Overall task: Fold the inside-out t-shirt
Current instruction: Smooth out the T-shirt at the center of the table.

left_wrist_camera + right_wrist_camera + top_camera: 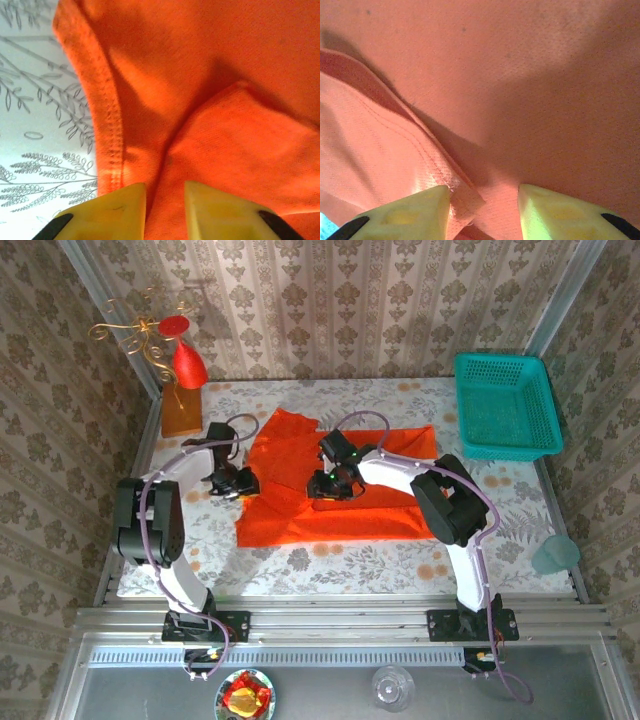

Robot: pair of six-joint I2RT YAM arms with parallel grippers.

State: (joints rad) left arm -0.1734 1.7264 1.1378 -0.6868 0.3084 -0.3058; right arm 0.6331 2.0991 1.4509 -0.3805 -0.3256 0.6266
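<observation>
The inside-out t-shirt (335,525) lies partly folded and wrinkled in the middle of the patterned table (330,565), bright orange-red. My left gripper (242,485) is down at the shirt's left edge. In the left wrist view its yellow fingers (117,210) stand slightly apart, with a raised fold of the shirt (225,75) running between them beside a stitched hem (107,110). My right gripper (328,485) rests on the shirt's middle. It is open (484,195), and a hemmed flap (395,150) lies on the shirt (520,75) by its left finger.
A teal basket (505,405) stands at the back right. A red goblet hanging upside down on a gold wire (188,365) stand with a wooden base (182,410) occupies the back left corner. A teal cup (555,555) sits at the table's right edge.
</observation>
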